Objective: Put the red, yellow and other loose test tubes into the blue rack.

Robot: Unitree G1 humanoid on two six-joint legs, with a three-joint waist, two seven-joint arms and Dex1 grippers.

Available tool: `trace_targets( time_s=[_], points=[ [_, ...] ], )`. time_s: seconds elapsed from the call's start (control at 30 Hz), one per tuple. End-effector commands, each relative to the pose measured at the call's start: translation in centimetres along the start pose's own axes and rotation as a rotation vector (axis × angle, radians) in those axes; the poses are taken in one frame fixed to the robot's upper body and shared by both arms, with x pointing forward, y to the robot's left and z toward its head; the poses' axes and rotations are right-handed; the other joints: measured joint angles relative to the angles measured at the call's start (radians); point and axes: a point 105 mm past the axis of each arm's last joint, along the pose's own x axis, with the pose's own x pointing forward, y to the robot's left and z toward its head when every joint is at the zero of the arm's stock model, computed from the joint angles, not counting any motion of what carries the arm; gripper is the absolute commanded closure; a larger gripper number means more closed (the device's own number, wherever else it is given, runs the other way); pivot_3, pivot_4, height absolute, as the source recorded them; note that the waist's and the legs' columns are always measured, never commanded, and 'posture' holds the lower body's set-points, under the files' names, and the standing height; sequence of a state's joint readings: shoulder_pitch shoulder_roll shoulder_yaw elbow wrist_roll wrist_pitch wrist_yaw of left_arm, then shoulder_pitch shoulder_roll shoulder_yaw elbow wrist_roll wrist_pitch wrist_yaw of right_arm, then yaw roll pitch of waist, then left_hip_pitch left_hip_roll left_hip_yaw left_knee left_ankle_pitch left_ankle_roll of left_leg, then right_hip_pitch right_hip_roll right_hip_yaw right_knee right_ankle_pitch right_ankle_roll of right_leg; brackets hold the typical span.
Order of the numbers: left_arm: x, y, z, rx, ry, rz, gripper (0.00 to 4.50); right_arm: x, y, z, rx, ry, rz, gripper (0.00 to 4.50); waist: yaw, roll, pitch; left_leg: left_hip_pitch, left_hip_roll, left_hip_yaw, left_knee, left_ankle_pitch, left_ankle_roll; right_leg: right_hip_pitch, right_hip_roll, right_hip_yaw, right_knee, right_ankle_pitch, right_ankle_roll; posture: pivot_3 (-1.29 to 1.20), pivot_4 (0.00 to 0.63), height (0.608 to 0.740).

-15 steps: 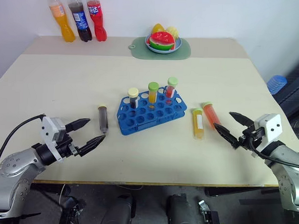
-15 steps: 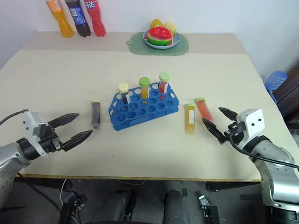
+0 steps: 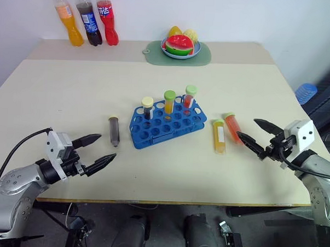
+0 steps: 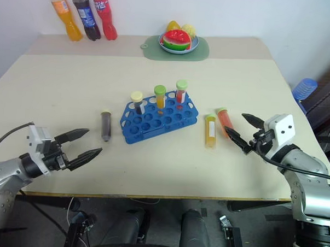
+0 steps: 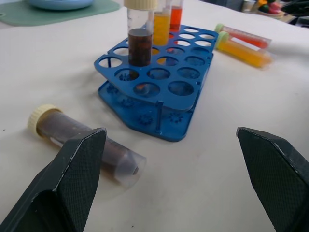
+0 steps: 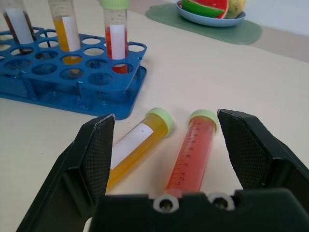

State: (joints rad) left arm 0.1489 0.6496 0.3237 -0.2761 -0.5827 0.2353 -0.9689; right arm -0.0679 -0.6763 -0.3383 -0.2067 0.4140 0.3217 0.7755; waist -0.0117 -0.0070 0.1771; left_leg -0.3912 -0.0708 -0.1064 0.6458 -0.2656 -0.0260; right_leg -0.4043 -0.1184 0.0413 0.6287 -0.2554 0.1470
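rack [image 3: 167, 123] blue | tubes: red [image 3: 233, 127], yellow [image 3: 218, 137], brown [image 3: 114, 131] | claws black

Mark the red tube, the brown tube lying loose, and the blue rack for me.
red tube [image 6: 192, 154]: right wrist view, middle of its body.
brown tube [image 3: 114, 131]: left eye view, middle of its body.
blue rack [image 3: 170, 125]: left eye view, top plate among the empty holes.

I count three loose test tubes lying on the tabletop [image 3: 73, 86]: one dark brown [image 3: 114, 130], one yellow [image 3: 218, 136], one red [image 3: 232, 126]. Three more tubes [image 3: 169, 102] stand in the one blue rack [image 3: 168, 123]. Three soda bottles [image 3: 86, 17] stand behind, and one fruit plate [image 3: 181, 46].
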Motion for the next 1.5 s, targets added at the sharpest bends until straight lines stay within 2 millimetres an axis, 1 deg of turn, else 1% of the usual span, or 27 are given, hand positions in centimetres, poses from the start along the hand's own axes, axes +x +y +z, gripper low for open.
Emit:
trace_targets(
  time_s=[0.03,0.1,0.2,0.3,0.37,0.43,0.57,0.73,1.0,1.07,1.1,1.17,1.2,1.3,1.33,1.37,1.5],
  points=[
    [1.2,-1.0,1.0,0.060,-0.017,-0.074,0.03,1.0,-0.8,2.2,-0.032,-0.050,0.000,0.73,-0.001,0.000,0.000,0.000,0.000,0.000,0.000,0.000,0.000,0.000,0.000,0.000,0.000,0.000,0.000,0.00,0.150,0.740],
    [1.9,-1.5,1.3,0.084,-0.015,-0.098,0.03,1.7,-1.2,2.6,-0.006,-0.044,0.005,0.73,-0.001,0.000,0.000,0.000,0.000,0.000,0.000,0.000,0.000,0.000,0.000,0.000,0.000,0.000,0.000,0.00,0.150,0.740],
    [3.1,-2.3,2.0,0.101,-0.036,-0.129,0.03,2.9,-2.0,1.9,0.034,0.112,-0.017,0.73,-0.001,0.000,0.000,0.000,0.000,0.000,0.000,0.000,0.000,-0.001,0.000,0.000,0.000,0.000,0.000,0.00,0.150,0.740],
    [4.3,-3.3,2.6,0.111,-0.056,-0.159,0.03,4.6,-3.0,2.1,0.081,0.217,-0.042,0.73,-0.001,0.000,0.000,-0.001,0.000,0.000,0.000,0.000,0.000,-0.001,-0.001,0.000,0.000,0.000,0.000,0.00,0.150,0.740],
    [4.7,-3.7,2.9,0.111,-0.061,-0.170,0.03,5.5,-3.4,2.1,0.118,0.285,-0.055,0.73,-0.004,0.001,0.001,-0.001,0.000,0.000,0.000,0.000,0.000,-0.002,0.000,0.001,0.000,0.000,0.000,0.00,0.150,0.740],
    [5.0,-3.7,2.9,0.112,-0.059,-0.167,0.03,6.3,-4.3,1.8,0.142,0.370,-0.097,0.73,-0.003,0.001,0.001,-0.001,0.000,0.000,-0.001,0.000,0.000,-0.002,0.000,0.000,0.000,0.000,0.000,0.00,0.150,0.740],
    [5.3,-4.1,2.9,0.111,-0.051,-0.173,0.03,7.1,-4.3,1.4,0.195,0.537,-0.057,0.73,-0.001,0.001,0.001,-0.002,-0.001,0.000,-0.001,0.000,0.000,-0.004,0.000,0.000,-0.001,0.000,-0.001,0.00,0.150,0.740],
    [5.5,-4.8,3.2,0.092,-0.061,-0.172,0.03,8.0,-4.2,1.6,0.200,0.649,0.005,0.73,-0.003,0.002,0.001,-0.003,-0.001,0.001,-0.001,0.000,0.000,-0.004,0.000,0.000,-0.001,0.000,-0.001,0.00,0.150,0.740],
    [5.3,-5.6,3.0,0.074,-0.055,-0.154,0.03,9.4,-4.3,-0.4,0.214,0.779,0.050,0.73,-0.005,0.002,0.002,-0.004,-0.002,0.001,-0.001,0.000,0.000,-0.005,0.000,0.000,-0.001,0.000,-0.001,0.00,0.150,0.740],
    [5.3,-5.7,3.2,0.063,-0.068,-0.144,0.03,9.7,-4.5,-1.5,0.228,0.806,0.038,0.73,-0.005,0.002,0.002,-0.003,-0.002,0.001,-0.001,0.000,0.000,-0.005,0.000,0.000,-0.001,0.000,-0.001,0.00,0.150,0.740],
    [5.3,-5.8,3.3,0.052,-0.077,-0.143,0.03,9.8,-4.6,-2.4,0.202,0.826,0.027,0.73,-0.006,0.002,0.002,-0.003,-0.002,0.001,-0.001,0.000,0.000,-0.005,0.000,0.000,-0.001,0.000,-0.001,0.00,0.150,0.740],
    [5.3,-6.0,3.4,0.046,-0.082,-0.143,0.00,9.9,-4.8,-3.4,0.189,0.849,0.015,1.26,-0.007,0.001,0.001,-0.003,-0.002,0.001,-0.001,0.000,0.000,-0.005,0.000,0.000,-0.001,0.000,0.000,0.00,0.150,0.740],
    [5.3,-6.0,3.4,0.045,-0.082,-0.141,0.00,9.9,-4.9,-3.5,0.171,0.854,0.022,1.68,-0.007,0.001,0.001,-0.003,-0.002,0.001,-0.001,0.000,0.000,-0.004,0.000,0.000,-0.001,0.000,0.000,0.00,0.150,0.740],
    [5.2,-5.8,3.4,0.038,-0.081,-0.135,0.00,10.0,-5.3,-3.0,0.151,0.842,0.029,3.15,-0.007,0.001,0.001,-0.002,-0.002,0.001,-0.001,0.000,0.000,-0.003,0.000,0.000,0.000,0.000,0.000,0.00,0.150,0.740],
    [5.2,-5.8,3.3,0.039,-0.079,-0.135,0.00,10.0,-5.5,-2.9,0.123,0.836,0.032,3.54,-0.007,0.001,0.001,-0.002,-0.002,0.001,-0.001,0.000,0.000,-0.003,0.000,0.000,0.000,0.000,0.000,0.00,0.150,0.740],
    [5.2,-5.7,3.3,0.039,-0.079,-0.136,0.00,9.9,-5.7,-2.7,0.108,0.833,0.035,3.67,-0.007,0.001,0.001,-0.002,-0.002,0.001,-0.001,0.000,0.000,-0.003,0.000,0.000,0.000,0.000,-0.001,0.00,0.150,0.740],
    [5.5,-5.5,3.2,0.045,-0.081,-0.151,0.00,9.1,-6.9,-2.3,-0.013,0.802,0.035,3.67,-0.004,0.001,0.001,-0.002,-0.002,0.001,-0.001,0.000,0.000,-0.004,0.000,0.000,0.000,0.000,0.000,0.00,0.150,0.740]
  ],
)
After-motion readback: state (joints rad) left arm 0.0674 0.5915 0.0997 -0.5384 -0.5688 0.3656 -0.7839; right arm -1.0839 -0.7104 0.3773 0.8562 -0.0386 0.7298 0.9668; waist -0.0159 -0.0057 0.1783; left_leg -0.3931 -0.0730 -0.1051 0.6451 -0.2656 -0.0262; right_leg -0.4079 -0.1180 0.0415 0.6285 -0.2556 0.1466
